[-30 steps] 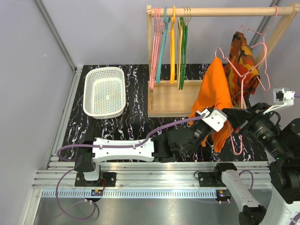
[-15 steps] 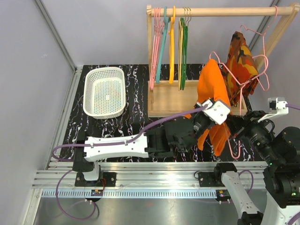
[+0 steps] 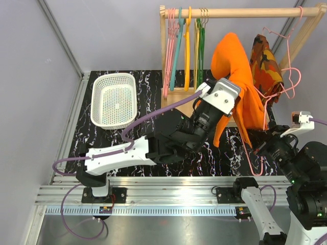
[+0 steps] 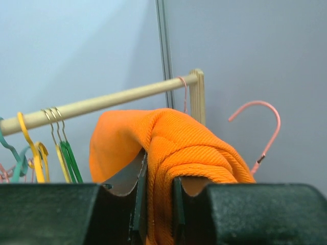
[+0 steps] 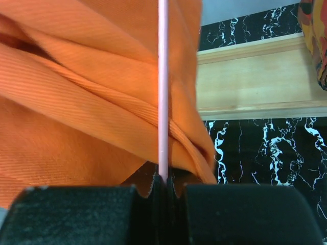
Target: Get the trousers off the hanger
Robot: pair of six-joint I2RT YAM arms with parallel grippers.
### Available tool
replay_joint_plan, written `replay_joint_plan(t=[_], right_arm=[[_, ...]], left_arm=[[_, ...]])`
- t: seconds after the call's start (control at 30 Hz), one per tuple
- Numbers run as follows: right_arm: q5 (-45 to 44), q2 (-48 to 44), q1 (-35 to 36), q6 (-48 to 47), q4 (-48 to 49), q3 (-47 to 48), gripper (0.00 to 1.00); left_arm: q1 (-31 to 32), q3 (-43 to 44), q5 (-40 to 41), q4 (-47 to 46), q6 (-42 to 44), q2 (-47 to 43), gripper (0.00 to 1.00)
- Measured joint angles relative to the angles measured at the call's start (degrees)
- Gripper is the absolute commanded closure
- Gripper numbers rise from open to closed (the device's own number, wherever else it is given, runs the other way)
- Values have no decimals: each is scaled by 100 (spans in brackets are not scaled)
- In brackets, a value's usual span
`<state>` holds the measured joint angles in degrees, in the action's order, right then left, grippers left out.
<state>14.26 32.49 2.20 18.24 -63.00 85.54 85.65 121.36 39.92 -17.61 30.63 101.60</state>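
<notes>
Top external: trousers (image 3: 234,58) held high near rail (image 3: 245,12). Left gripper (image 4: 156,201) clamped on trousers fold. Right gripper (image 5: 164,186) pinched on hanger (image 5: 163,76) wire.

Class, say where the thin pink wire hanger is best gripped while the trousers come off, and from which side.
Its lower wire, from the near side: the hanger is straight and thin there, easy to pinch crosswise, as the right hand does, leaving the trousers free to lift.
</notes>
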Motion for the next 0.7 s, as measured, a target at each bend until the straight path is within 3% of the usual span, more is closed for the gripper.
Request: replay_joint_plan(t=[0.33,0.53,0.7], right_arm=[[-109,-212,42,153,129,-251,100],[-66,-280,42,407,131,-192,100],[11,-208,42,636,-28,444,100]], left_arm=[[-107,354,-356,-24,483,72,100],[-328,28,-393,-334,472,-7,100],[-546,-610,-439,-691,275,-313,100]])
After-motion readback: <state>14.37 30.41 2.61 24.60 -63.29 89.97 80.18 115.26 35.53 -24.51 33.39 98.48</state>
